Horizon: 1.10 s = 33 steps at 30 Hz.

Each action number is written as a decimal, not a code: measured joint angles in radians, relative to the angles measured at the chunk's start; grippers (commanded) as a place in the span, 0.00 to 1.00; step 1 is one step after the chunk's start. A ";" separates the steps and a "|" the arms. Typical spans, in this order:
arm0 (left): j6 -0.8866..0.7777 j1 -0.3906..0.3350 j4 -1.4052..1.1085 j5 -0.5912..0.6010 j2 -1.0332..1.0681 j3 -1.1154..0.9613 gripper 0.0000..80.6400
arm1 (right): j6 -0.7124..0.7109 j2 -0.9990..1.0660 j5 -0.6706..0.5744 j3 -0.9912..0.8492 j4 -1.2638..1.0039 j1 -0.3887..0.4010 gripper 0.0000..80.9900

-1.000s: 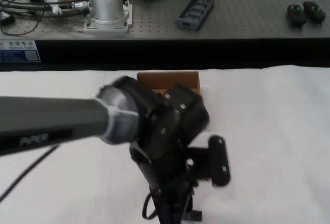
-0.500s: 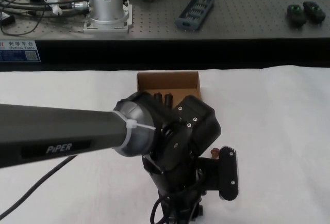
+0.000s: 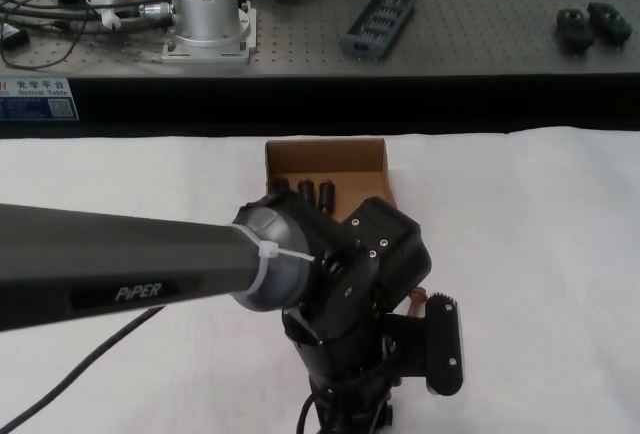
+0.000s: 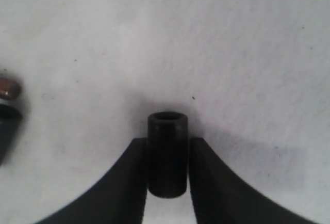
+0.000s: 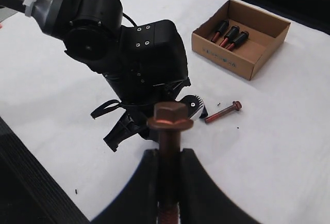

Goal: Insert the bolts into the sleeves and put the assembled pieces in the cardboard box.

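Surroundings: I see the left arm (image 5: 129,53) ahead of my right claw (image 5: 169,154), the box (image 5: 227,60) beyond, and a loose bolt (image 5: 223,111) between.
Left claw (image 4: 167,144): pointing down, part open around the sleeve (image 4: 167,157).
Right claw: gripping a bolt (image 5: 169,123) by its shank.

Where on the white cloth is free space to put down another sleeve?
The white cloth is bare to the right of the brown cardboard box and left arm, and left of the box, beyond the arm. It is crowded before the box, around the left gripper, part open around a black cylindrical sleeve, where a loose copper bolt lies.
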 measured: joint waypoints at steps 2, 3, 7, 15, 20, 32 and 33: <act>-0.032 -0.005 -0.007 0.000 0.000 0.000 0.07 | 0.000 0.000 0.000 0.000 0.000 0.000 0.04; -0.056 -0.008 -0.013 -0.003 0.002 0.000 0.02 | 0.000 0.000 0.000 0.000 0.000 0.000 0.04; -0.218 -0.020 -0.041 -0.004 0.002 -0.015 0.01 | 0.000 0.000 0.002 0.000 0.000 0.000 0.04; -0.661 -0.024 -0.197 0.113 -0.094 -0.033 0.01 | 0.000 0.000 0.049 0.003 -0.036 0.000 0.04; -0.744 -0.024 -0.267 0.129 -0.200 -0.028 0.01 | 0.000 0.000 0.052 0.003 -0.147 0.000 0.04; -0.958 -0.005 -0.655 0.136 -0.604 0.355 0.01 | 0.000 0.029 -0.016 0.035 -0.504 0.000 0.04; -0.987 -0.005 -0.734 0.136 -0.646 0.419 0.01 | 0.000 0.039 -0.068 0.057 -0.560 0.000 0.04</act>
